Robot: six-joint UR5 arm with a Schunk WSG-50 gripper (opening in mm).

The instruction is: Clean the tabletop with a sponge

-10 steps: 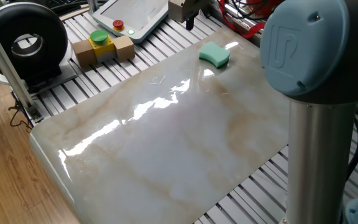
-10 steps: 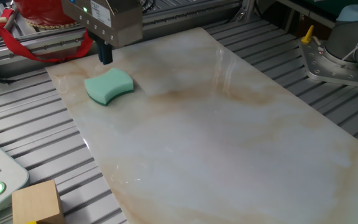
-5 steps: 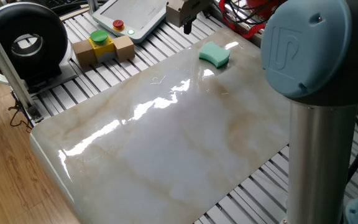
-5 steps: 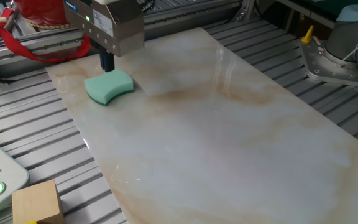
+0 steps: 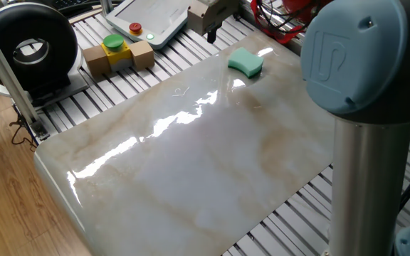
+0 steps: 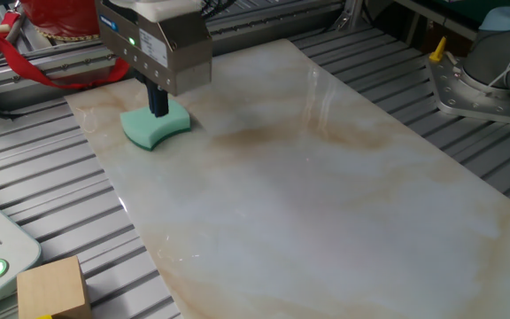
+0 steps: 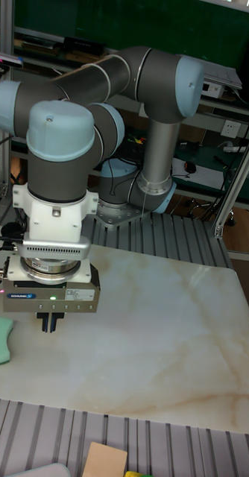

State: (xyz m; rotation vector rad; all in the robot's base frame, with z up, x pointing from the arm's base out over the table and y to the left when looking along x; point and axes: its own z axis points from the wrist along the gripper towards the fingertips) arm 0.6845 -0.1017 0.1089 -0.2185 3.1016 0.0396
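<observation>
The sponge [image 6: 156, 125] lies flat near one far corner of the counter [image 6: 326, 204], close to the edge that borders the ribbed aluminium frame [image 6: 42, 190]. In the other fixed view the gripper [image 6: 158, 101] appears directly over the sponge; in the tall fixed view it stands beside the sponge, so the gripper is in fact off to one side, not over it. The jaws hang downward with their tips close together, nothing between them; they are not in contact with the foam. Step in hand, as judged: approach and grasp of the sponge. Recommended procedure: spread the jaws wider than the sponge's narrow dimension before descent; centre them over the block; align them across the short sides. Descend until the tips sit just clear of the marble, then close with moderate force, since soft foam compresses and may slip if pinched only at its top edge. Avoid driving the tips into the glossy slab. Wiping has not begun; most of the counter remains to be covered. A wooden block [image 6: 53, 285] sits on the frame, well apart from the work area.
</observation>
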